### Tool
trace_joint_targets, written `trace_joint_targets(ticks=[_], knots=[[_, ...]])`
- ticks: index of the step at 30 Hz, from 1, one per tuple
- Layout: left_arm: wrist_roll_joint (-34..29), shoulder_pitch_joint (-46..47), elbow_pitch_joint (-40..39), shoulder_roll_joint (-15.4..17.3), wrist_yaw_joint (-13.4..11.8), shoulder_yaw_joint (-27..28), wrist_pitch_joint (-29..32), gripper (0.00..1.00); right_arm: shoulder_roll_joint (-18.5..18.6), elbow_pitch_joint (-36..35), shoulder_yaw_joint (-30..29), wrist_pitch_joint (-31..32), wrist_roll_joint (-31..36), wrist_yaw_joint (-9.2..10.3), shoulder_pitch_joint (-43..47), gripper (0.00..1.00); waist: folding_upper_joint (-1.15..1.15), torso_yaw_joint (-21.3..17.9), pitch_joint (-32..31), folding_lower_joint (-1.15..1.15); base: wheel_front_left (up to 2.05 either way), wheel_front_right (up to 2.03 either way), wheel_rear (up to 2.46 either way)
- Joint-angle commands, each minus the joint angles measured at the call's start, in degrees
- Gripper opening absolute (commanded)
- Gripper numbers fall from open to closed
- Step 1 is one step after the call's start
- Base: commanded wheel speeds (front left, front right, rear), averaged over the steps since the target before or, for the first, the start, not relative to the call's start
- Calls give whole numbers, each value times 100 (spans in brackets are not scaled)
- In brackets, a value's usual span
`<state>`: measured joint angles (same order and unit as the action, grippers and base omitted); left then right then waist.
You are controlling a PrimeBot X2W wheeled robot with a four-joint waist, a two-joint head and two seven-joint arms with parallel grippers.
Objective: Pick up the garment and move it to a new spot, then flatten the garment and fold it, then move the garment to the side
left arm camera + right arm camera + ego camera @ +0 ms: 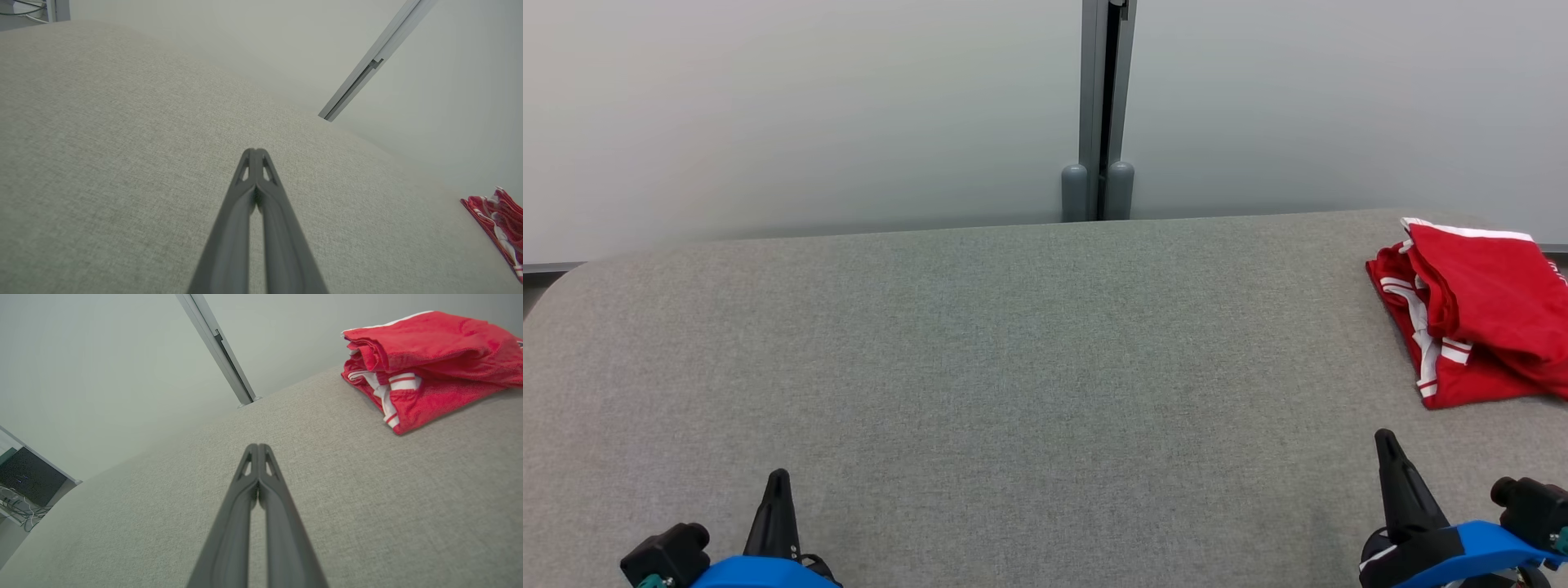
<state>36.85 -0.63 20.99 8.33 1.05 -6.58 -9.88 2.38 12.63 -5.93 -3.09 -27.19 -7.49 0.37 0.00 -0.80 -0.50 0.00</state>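
Note:
The garment (1474, 310) is red with white stripes and lies folded in a thick bundle at the far right of the grey fabric table (1013, 367). It also shows at the upper right of the right wrist view as the garment (429, 363), and its edge peeks in at the right of the left wrist view (496, 222). My left gripper (778, 478) hovers shut near the front left edge, holding nothing (255, 152). My right gripper (1384, 441) is shut and empty at the front right (258, 446), some way short of the garment.
A pale wall with a grey vertical post (1104, 106) stands behind the table's far edge. The table's left corner is rounded (572, 278). A dark screen and cables (24, 486) sit beyond the table at the left of the right wrist view.

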Motion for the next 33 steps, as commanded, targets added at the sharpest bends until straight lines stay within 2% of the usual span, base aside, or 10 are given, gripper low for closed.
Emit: trace_joint_targets(ticks=[1, 17, 33], knots=[[250, 220, -125, 0, 44, 85, 73, 0, 28, -67, -4, 34, -303, 0, -170, 0, 0, 3, 1, 0, 0, 0, 0], [1442, 335, -262, -120, 181, 366, 423, 0, 37, -27, -17, 243, -1701, 0, -292, 0, 0, 14, 11, 0, 0, 0, 0], [2391, 426, -369, -219, 294, 585, 709, 0, 45, 6, -30, 410, -2814, 0, -392, 0, 0, 25, 21, 0, 0, 0, 0]])
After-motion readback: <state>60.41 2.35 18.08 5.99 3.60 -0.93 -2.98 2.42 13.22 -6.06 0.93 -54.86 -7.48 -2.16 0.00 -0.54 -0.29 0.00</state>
